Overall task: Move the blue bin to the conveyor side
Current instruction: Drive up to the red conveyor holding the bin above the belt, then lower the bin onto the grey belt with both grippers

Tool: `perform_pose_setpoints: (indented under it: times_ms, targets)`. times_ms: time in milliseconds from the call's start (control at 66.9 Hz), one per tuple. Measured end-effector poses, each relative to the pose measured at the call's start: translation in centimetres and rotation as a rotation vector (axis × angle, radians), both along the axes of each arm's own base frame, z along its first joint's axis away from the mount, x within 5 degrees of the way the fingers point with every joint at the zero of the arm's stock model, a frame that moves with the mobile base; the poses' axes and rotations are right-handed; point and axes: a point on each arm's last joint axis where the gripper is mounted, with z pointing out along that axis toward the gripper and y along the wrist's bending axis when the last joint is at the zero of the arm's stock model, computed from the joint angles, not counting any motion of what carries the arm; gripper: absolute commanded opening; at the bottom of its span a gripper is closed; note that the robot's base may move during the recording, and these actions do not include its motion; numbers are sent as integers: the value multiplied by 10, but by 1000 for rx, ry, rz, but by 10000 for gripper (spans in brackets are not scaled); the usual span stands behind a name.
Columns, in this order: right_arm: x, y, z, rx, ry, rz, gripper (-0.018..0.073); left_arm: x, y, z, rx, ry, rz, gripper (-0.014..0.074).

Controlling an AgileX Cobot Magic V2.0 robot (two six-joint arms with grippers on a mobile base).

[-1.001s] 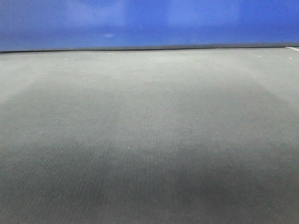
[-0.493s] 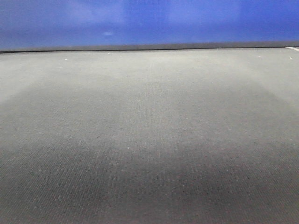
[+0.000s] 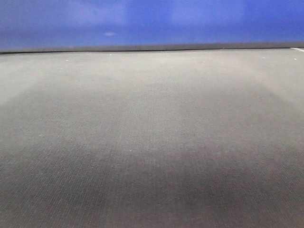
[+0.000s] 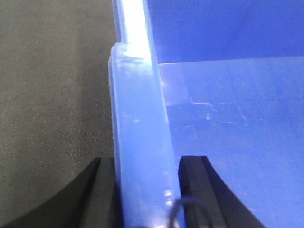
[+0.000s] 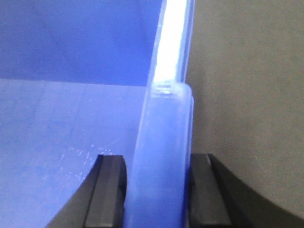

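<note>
The blue bin (image 3: 152,21) stands on the dark woven conveyor belt (image 3: 152,133) and fills the top of the front view. My left gripper (image 4: 148,164) straddles the bin's thick left rim (image 4: 137,118), one black finger (image 4: 102,190) outside and the other inside, closed on it. My right gripper (image 5: 156,161) straddles the right rim (image 5: 164,123) the same way, its fingers (image 5: 109,190) close against it. The belt shows beside each rim in the left wrist view (image 4: 52,95) and the right wrist view (image 5: 247,85).
The bin's bare blue floor (image 4: 237,133) and far wall show inside it. A thin pale strip (image 3: 298,49) lies at the belt's far right edge. A thin cable loop (image 4: 183,206) hangs by the left gripper's inner finger.
In the front view the bin's lower edge and its light spot are almost where they were, so the bin has not visibly moved across the belt.
</note>
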Motion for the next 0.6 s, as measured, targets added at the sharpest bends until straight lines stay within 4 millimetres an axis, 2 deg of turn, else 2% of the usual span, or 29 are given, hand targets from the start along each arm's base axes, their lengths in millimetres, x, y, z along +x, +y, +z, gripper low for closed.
perform_pose_setpoints:
  times_ms: [448,598]
  targets:
    - [2,1,3,13,-36,0,-82,1,1,1,6,-14,5,-11]
    - [13,4,1,11,-42,-2,-82,17,0,0,16,-27,9,-11]
